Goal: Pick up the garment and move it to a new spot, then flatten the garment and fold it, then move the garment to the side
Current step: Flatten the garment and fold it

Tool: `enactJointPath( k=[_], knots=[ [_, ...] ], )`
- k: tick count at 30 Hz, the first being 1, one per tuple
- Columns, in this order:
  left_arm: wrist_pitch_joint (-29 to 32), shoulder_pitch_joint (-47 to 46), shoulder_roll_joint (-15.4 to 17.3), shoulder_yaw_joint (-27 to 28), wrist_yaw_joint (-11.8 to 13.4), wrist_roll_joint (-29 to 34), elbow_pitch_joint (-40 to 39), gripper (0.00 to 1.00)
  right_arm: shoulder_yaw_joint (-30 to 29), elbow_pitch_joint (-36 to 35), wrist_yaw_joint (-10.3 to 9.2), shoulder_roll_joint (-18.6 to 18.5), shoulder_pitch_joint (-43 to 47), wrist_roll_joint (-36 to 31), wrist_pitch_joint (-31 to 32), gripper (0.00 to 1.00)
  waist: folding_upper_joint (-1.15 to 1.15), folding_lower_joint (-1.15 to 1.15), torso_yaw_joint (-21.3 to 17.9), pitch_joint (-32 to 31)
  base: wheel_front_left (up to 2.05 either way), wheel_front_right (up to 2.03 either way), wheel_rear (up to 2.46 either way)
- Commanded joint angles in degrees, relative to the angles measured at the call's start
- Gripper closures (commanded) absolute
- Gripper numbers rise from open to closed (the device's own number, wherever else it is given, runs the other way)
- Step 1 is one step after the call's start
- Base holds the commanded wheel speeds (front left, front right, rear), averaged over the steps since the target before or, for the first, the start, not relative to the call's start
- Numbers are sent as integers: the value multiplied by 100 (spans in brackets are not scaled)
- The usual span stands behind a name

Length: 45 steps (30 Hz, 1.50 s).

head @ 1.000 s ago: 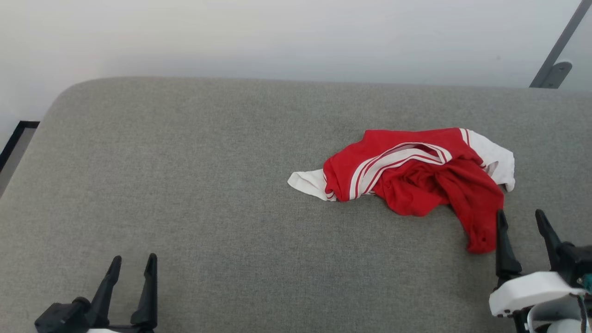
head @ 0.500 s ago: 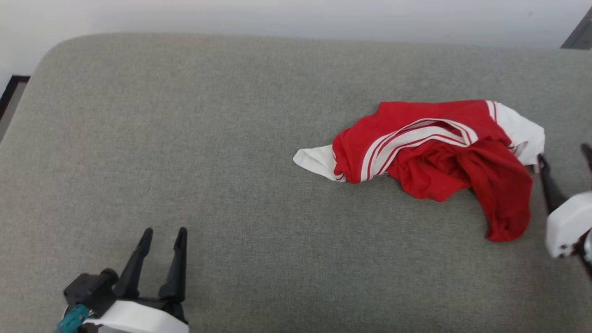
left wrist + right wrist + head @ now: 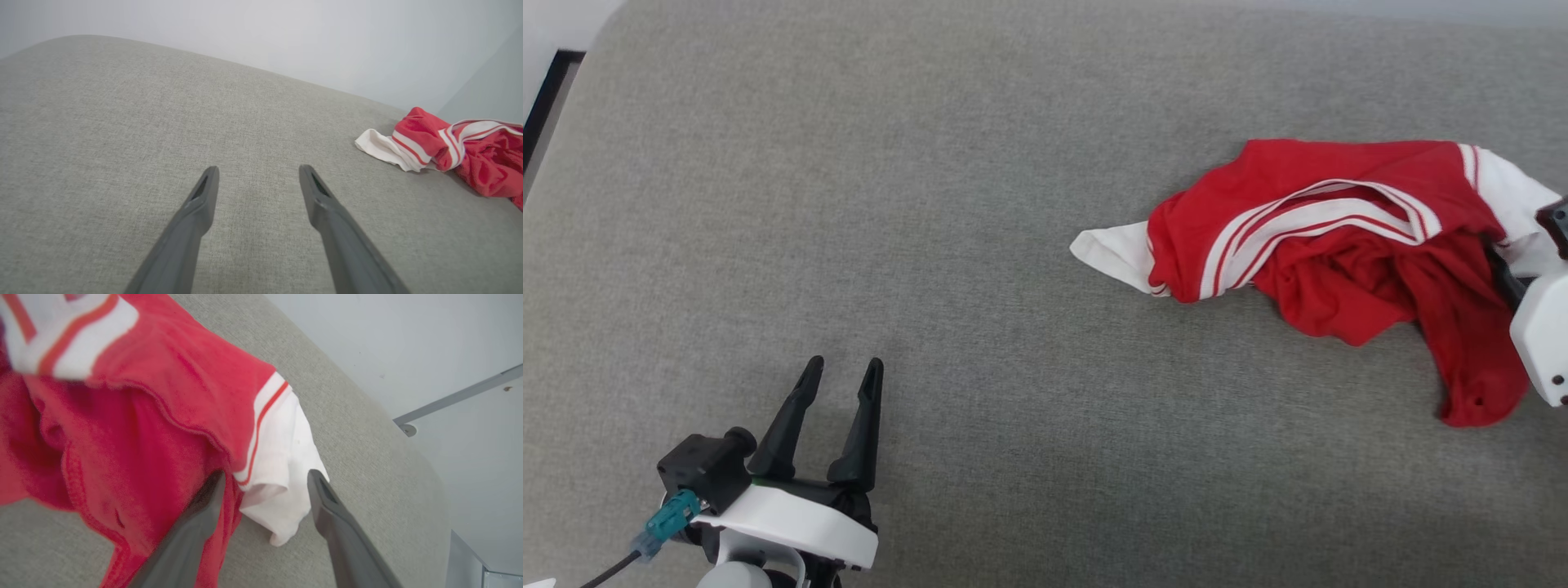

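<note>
Sitting at the right edge of the head view, the right gripper (image 3: 266,475) is holding its fingers apart around the white sleeve (image 3: 282,457) of the garment (image 3: 1339,237), with the left gripper (image 3: 843,371) far off, lower left.

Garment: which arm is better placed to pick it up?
Right, likely. The right gripper is open with the white sleeve of the garment between its fingers; the left gripper is open over bare grey cushion, well apart from it.
</note>
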Motion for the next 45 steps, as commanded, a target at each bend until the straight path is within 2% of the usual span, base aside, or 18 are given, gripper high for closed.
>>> enactJointPath(
  k=[1,4,5,7,12,18,24,27,28,32,36,37,38,41,45],
  knots=[
    [-28,-81,20,-23,12,-36,17,0,163,26,-2,-48,-115,97,19,0,0,0,61,76,0,0,0],
    [-27,-94,20,-51,12,-56,47,0,288,117,-2,-92,-282,197,-33,0,0,0,85,103,0,0,0],
    [-27,-101,16,-67,12,-61,59,0,314,132,-2,-89,-333,210,-76,29,0,0,88,112,0,0,0],
    [-27,-130,2,-115,12,-75,76,0,281,177,-2,-59,-432,253,-179,100,0,0,88,135,0,0,0],
    [-28,-229,-21,-276,12,-120,73,0,-173,238,-2,251,-832,438,-267,100,0,0,83,277,0,0,0],
    [-27,-505,-10,-517,12,-235,75,0,-1028,791,-2,1070,-1726,358,-23,100,0,0,156,590,0,0,0],
    [-27,-828,2,-758,12,-376,93,0,-1853,2025,-2,1785,-2745,-389,-14,100,0,0,394,946,0,0,0],
    [-27,-958,-17,-861,12,-413,115,0,-2416,2651,-2,2008,-3182,-956,-202,100,0,0,548,1086,0,0,0],
    [-27,-958,-17,-861,12,-413,115,0,-2416,2651,-2,2008,-3182,-956,-202,100,0,0,548,1086,0,0,0],
    [-27,-1076,-45,-964,12,-469,157,0,-3096,3313,-2,2252,-3533,-1804,-360,100,0,0,738,1194,0,0,0],
    [-27,-1145,-37,-936,12,-507,174,0,-3535,3661,-2,2444,-3762,-2313,-641,100,0,0,812,1202,0,0,0],
    [-27,-1153,-22,-883,12,-527,140,0,-3607,3787,-2,2526,-3836,-2430,-841,59,0,0,786,1147,0,0,0],
    [-27,-1153,3,-876,12,-514,119,0,-3584,3838,-2,2554,-3868,-2442,-961,0,0,0,763,1103,0,0,0],
    [-27,-1168,155,-893,12,-406,-16,0,-3310,3920,-2,2622,-3870,-2340,-1400,0,0,0,633,907,0,0,0],
    [-27,-1252,503,-957,12,-325,-307,0,-2684,3806,-2,2501,-3590,-1887,-2001,0,0,0,350,610,0,0,0]
  ],
)
